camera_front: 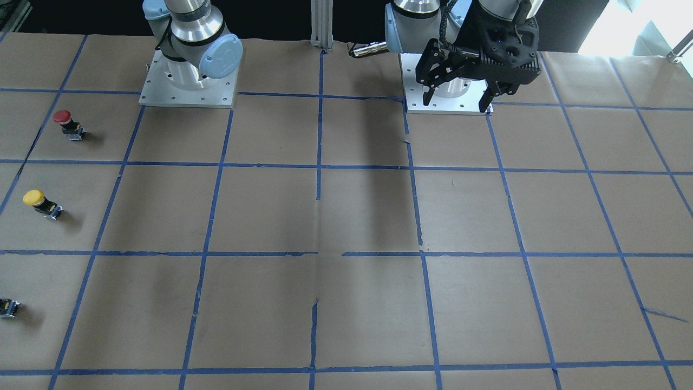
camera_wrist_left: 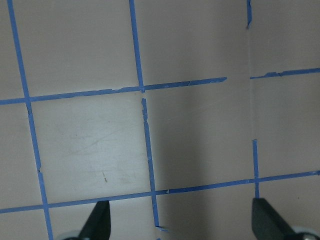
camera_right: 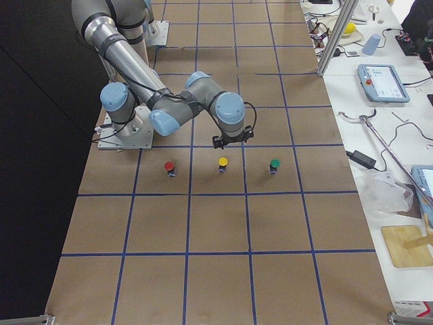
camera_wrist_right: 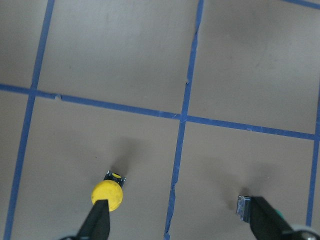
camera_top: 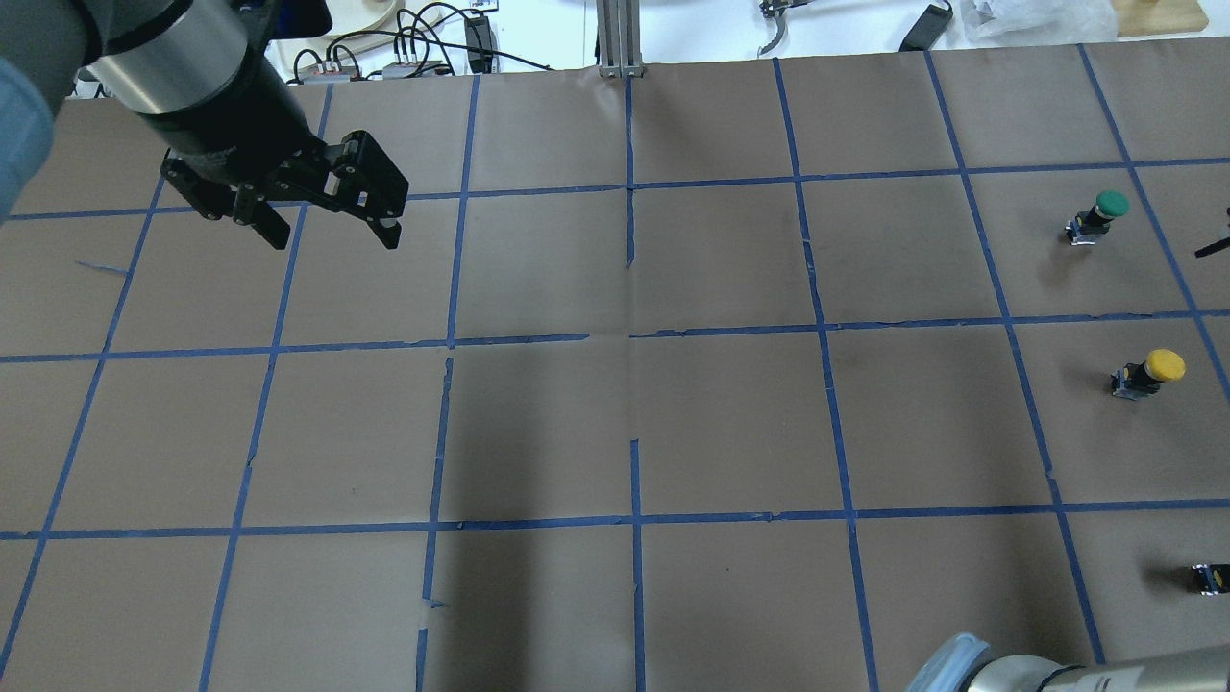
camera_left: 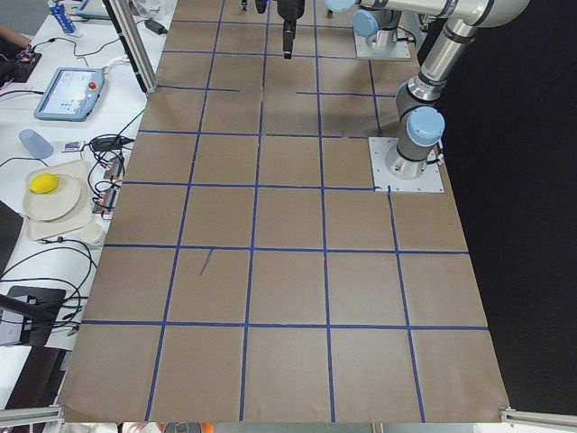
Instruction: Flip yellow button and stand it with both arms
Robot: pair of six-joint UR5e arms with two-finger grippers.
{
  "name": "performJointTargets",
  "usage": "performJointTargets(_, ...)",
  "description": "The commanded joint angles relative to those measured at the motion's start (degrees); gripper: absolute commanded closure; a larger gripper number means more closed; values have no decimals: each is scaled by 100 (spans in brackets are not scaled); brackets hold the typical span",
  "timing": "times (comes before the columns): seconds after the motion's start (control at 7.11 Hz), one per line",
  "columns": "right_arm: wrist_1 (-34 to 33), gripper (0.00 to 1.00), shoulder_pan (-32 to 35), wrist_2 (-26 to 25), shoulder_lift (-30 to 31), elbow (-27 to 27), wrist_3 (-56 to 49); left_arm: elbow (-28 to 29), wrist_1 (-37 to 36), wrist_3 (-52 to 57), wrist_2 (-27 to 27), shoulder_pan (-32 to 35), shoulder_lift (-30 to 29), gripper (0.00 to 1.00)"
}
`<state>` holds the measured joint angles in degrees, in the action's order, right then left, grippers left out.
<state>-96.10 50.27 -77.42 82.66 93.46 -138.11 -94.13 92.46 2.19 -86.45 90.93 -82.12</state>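
Three buttons stand in a row on the worktop [camera_top: 673, 423], robot's right side — yellow button [camera_top: 1150, 371] in the middle, cap up, w/ green button [camera_top: 1100, 216] farther from the robot and red button [camera_front: 67, 124] nearer its base, each well apart. Right gripper [camera_wrist_right: 180, 226] hangs above the worktop near the yellow button, jaws wide, nothing held; in its wrist view the yellow cap shows just by one finger, the green button's base by the other. Left gripper [camera_top: 333, 234] — also wide, empty — hangs over the opp. side, well apart from all three.
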Motion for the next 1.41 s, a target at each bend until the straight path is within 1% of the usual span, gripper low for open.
performJointTargets(0.0,836,1,928,-229,40,-932,2155,-762,-867,-332,-108,-32,309,0)
performJointTargets(0.14,1064,1,1385,-230,40,-1188,3158,-817,-905,-308,-109,-58,328,0)
performJointTargets(0.28,1293,1,1746,-212,136,-1303,4299,-461,-1384,-116,39,-102,76,0)
performJointTargets(0.42,1321,1,2202,-178,293,-1304,5198,-22,-1484,-245,84,-120,-388,0)
performJointTargets(0.56,1278,1,2824,-247,338,-1331,6051,0,-1207,-298,15,19,-489,0)
performJointTargets(0.7,1251,0,3405,-465,382,-1348,7077,244,-682,-299,14,-31,-333,0)
performJointTargets(0.84,1295,1,3733,-746,391,-1357,8175,133,-625,-316,40,20,-210,0)
performJointTargets(0.98,1295,1,3953,-766,392,-1375,9021,114,-615,-342,-3,125,35,0)
performJointTargets(1.12,1312,1,4043,-836,400,-1444,9587,-8,-589,-264,-282,65,12,0)
performJointTargets(1.27,1330,1,4044,-1141,392,-1480,10628,-35,-641,-255,-1085,-40,-371,0)
